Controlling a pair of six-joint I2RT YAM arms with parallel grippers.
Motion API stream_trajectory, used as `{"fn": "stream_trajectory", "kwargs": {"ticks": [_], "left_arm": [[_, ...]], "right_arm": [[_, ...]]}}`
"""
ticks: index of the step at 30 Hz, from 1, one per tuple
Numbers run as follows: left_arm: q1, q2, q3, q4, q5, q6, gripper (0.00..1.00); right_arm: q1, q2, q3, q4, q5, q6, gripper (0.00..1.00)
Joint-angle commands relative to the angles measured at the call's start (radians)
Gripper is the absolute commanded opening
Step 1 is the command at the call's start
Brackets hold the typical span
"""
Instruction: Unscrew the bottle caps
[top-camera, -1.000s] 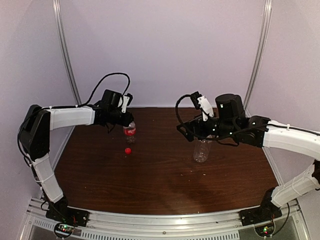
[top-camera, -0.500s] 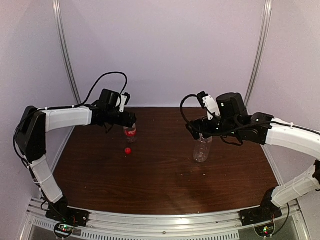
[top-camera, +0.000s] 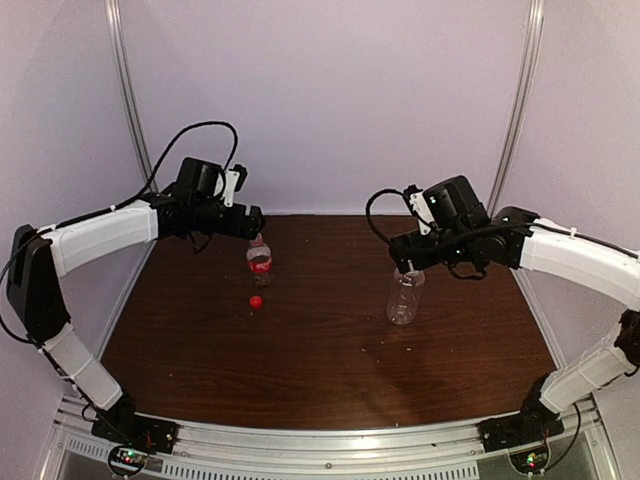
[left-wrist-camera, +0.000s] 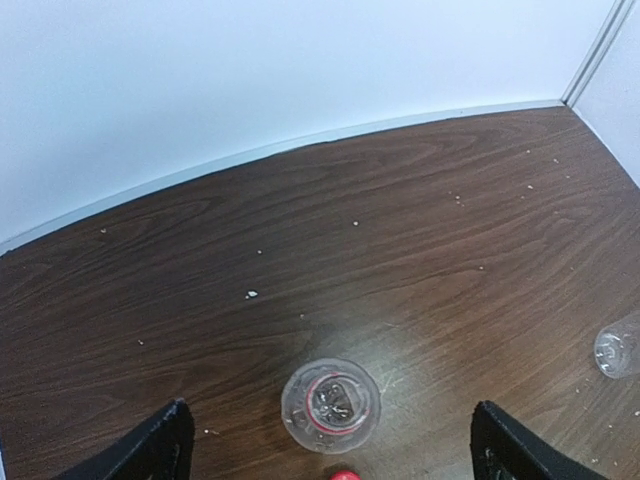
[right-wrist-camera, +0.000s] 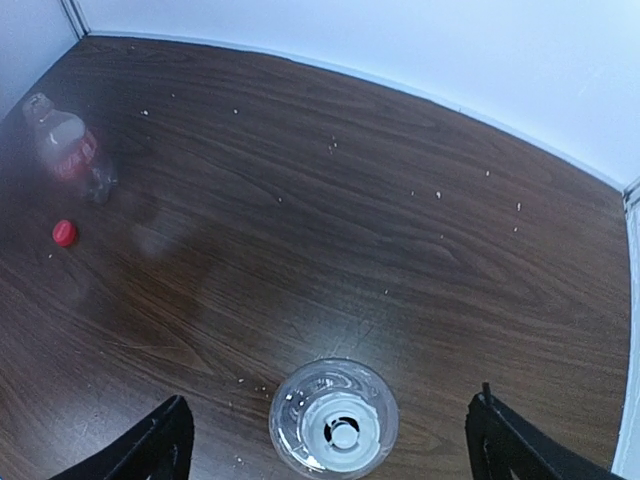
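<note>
The small bottle (top-camera: 259, 262) with a red label stands upright with its mouth uncapped, seen from above in the left wrist view (left-wrist-camera: 330, 405). Its red cap (top-camera: 256, 301) lies on the table just in front of it (left-wrist-camera: 343, 476). My left gripper (top-camera: 250, 224) hovers open above it (left-wrist-camera: 330, 448), touching nothing. The wider clear bottle (top-camera: 404, 298) stands at the right. A white cap (right-wrist-camera: 342, 432) shows on its neck from straight above. My right gripper (top-camera: 406, 262) hangs over it (right-wrist-camera: 330, 445), its jaws wide apart on either side and clear of it.
The brown wooden table (top-camera: 320, 350) carries scattered white crumbs (right-wrist-camera: 440, 195). White walls close the back and both sides, with metal posts (top-camera: 130, 100) in the corners. The wider bottle also shows at the right edge of the left wrist view (left-wrist-camera: 617, 350).
My left gripper has opened and lifted up and back from the small bottle's mouth. My right gripper has shifted right, coming over the wider bottle's top.
</note>
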Motion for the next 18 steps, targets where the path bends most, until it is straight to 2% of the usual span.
{"fn": "stream_trajectory", "kwargs": {"ticks": [1, 11, 18], "left_arm": [[0.007, -0.079, 0.011, -0.031, 0.108, -0.025, 0.98], [0.007, -0.173, -0.025, -0.032, 0.151, -0.049, 0.98], [0.007, -0.208, -0.038, -0.037, 0.165, -0.057, 0.98]], "right_arm": [[-0.039, 0.054, 0.034, -0.071, -0.076, 0.031, 0.92], [-0.097, 0.11, 0.026, -0.042, -0.21, 0.049, 0.62], [-0.103, 0.111, 0.009, -0.034, -0.243, 0.053, 0.54]]}}
